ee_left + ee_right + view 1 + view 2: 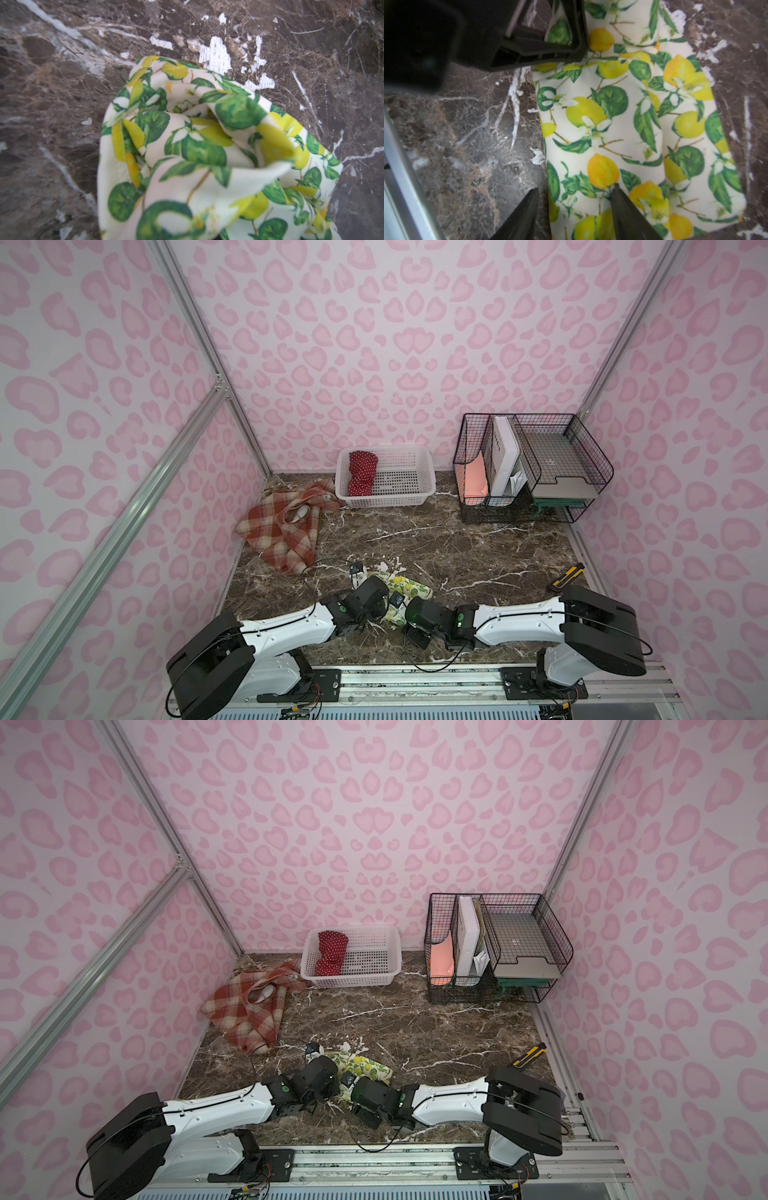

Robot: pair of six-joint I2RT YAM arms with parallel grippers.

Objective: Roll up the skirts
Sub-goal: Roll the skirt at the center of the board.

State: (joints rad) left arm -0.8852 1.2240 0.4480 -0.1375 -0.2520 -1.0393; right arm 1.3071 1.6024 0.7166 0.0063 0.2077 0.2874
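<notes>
The lemon-print skirt (pixel 409 591) (pixel 368 1067) lies bunched near the front of the marble table, between both arms. My left gripper (pixel 358 573) is at its far-left end. In the left wrist view the cloth (pixel 207 155) gathers up over the jaws and hides them; the gripper is shut on it. My right gripper (pixel 576 188) is open, one fingertip (pixel 618 193) on the cloth (pixel 623 116) and the other over bare table beside its edge. The plaid skirt (pixel 282 531) (pixel 249 1006) lies crumpled at the left. The red polka-dot skirt (pixel 362 472) (pixel 331 952) lies rolled in the white basket (pixel 415 497) (pixel 374 979).
A black wire organiser (pixel 532 464) (pixel 498 944) with folders and trays stands at the back right. A yellow-and-black utility knife (pixel 567 574) (pixel 530 1054) lies by the right wall. Pink patterned walls close in three sides of the table.
</notes>
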